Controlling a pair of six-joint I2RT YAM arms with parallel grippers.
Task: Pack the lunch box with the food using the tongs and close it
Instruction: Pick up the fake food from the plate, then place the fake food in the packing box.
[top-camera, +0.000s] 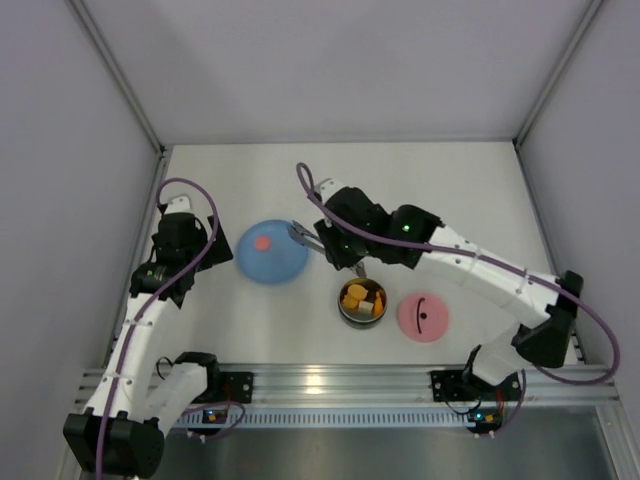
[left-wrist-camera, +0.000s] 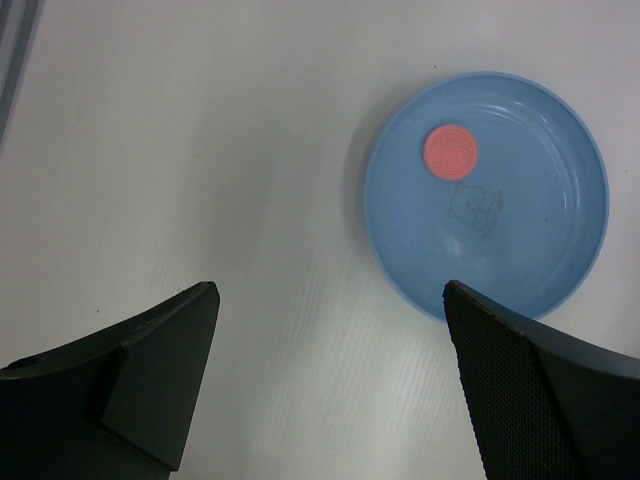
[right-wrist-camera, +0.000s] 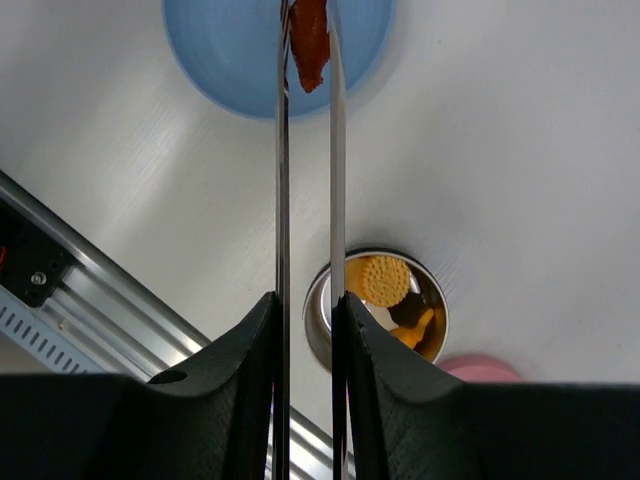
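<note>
My right gripper (right-wrist-camera: 308, 330) is shut on the tongs (right-wrist-camera: 282, 160), whose two slim arms run forward close together. Between their tips an orange-red piece of food (right-wrist-camera: 308, 45) shows over the blue plate (right-wrist-camera: 225, 60). In the top view the tongs' tips (top-camera: 298, 234) reach the plate's right edge. The steel lunch box (top-camera: 345, 309) stands open just right of the arms, with yellow, orange, white and dark food (right-wrist-camera: 385, 280) inside. Its pink lid (top-camera: 423, 317) lies flat to the right. My left gripper (left-wrist-camera: 330, 300) hangs open over bare table, left of the plate.
A round pink piece (left-wrist-camera: 450, 150) lies on the blue plate (left-wrist-camera: 540, 240). An aluminium rail (top-camera: 330, 380) runs along the near table edge. Grey walls enclose the table on the left, back and right.
</note>
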